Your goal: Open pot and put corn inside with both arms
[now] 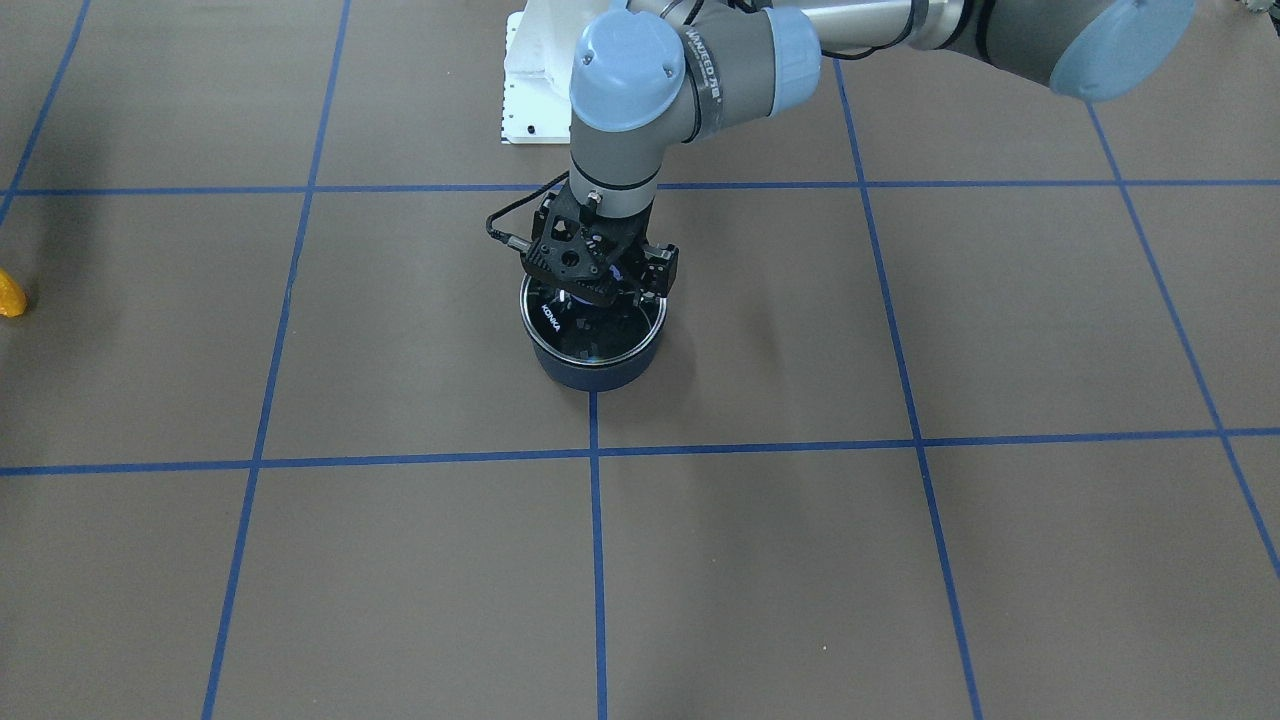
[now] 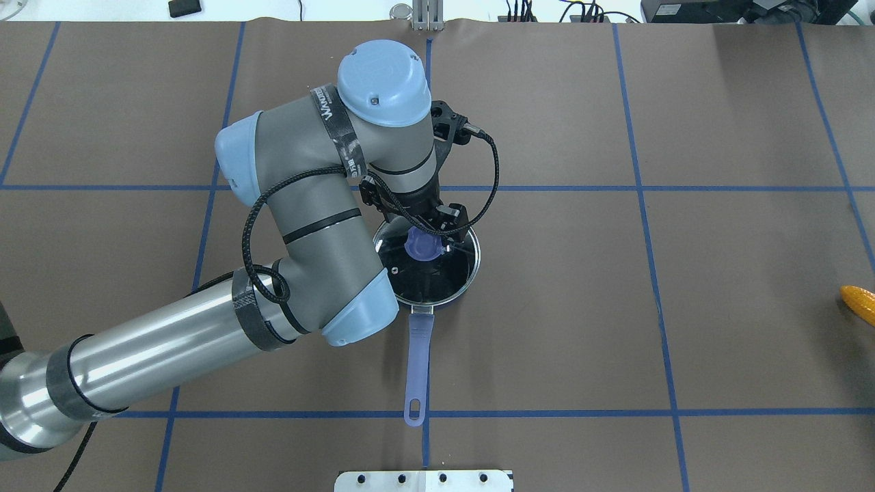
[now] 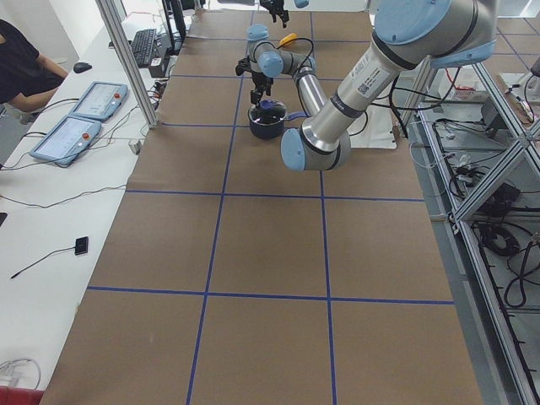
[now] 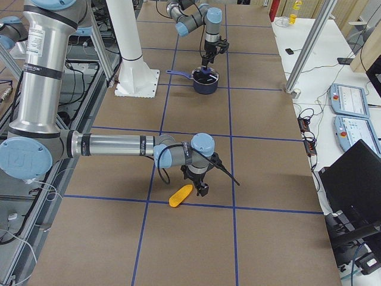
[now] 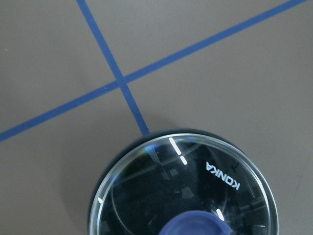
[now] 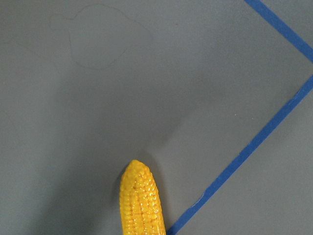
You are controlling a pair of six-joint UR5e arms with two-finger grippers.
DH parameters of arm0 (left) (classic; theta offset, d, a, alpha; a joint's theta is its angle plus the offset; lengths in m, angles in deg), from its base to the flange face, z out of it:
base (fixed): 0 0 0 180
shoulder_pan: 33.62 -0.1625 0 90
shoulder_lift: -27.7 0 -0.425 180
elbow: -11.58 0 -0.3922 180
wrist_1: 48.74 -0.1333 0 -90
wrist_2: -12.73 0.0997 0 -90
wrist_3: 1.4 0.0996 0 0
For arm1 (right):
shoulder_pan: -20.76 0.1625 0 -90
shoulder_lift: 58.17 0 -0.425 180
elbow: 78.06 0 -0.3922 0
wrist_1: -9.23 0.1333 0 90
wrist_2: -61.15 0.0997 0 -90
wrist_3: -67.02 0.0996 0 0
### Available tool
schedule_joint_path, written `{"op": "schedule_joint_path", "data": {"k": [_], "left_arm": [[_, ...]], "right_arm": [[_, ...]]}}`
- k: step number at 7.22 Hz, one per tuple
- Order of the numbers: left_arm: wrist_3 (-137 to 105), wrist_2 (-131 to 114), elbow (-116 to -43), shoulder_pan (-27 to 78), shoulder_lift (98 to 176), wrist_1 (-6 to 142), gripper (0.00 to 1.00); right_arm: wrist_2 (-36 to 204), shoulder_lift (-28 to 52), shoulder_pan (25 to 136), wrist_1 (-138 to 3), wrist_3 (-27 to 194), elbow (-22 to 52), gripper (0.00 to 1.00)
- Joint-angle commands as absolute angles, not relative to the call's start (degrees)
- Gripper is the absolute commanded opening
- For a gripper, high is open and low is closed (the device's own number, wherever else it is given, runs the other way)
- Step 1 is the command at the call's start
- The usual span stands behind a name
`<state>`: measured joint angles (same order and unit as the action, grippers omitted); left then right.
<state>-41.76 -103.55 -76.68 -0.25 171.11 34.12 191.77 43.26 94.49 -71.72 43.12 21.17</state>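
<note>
The dark navy pot (image 1: pixel 596 374) stands mid-table with its glass lid (image 1: pixel 610 335) on; its periwinkle handle (image 2: pixel 418 355) points toward the robot. My left gripper (image 1: pixel 598 294) is straight down on the lid, at its periwinkle knob (image 2: pixel 421 247). I cannot tell whether its jaws press the knob. The left wrist view shows the lid (image 5: pixel 161 191) and knob (image 5: pixel 195 226) close below. The corn (image 4: pixel 180 195) lies far off on my right side. My right gripper (image 4: pixel 201 187) hovers just beside it; it is open. The right wrist view shows the corn (image 6: pixel 141 200) tip.
The brown table (image 2: pixel 615 307) carries a grid of blue tape lines (image 2: pixel 656 273). The white base mount (image 1: pixel 535 90) is behind the pot. The corn also shows at the right edge of the overhead view (image 2: pixel 859 303). Operator pendants (image 4: pixel 348 98) lie on a side bench.
</note>
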Motion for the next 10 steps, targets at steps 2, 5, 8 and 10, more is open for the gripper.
{"op": "schedule_joint_path", "data": {"k": [2,5,8,10], "left_arm": [[-41.91,-103.55,-75.0,-1.1,170.96,36.59,0.98],[-43.14,-103.55,-73.14,-1.1,170.96,39.59,0.88],[-43.23,-103.63,-74.02,-1.1,170.09,39.33,0.76],[-43.23,-103.63,-76.73,-1.01,167.9,39.15,0.77]], "right_arm": [[191.23,43.26,93.97,-71.71,43.11,21.17,0.99],[190.88,43.17,93.8,-71.71,43.2,21.17,0.99],[190.88,43.08,93.71,-71.71,43.2,21.08,0.99],[190.79,43.08,93.27,-71.8,43.2,20.9,0.99]]}}
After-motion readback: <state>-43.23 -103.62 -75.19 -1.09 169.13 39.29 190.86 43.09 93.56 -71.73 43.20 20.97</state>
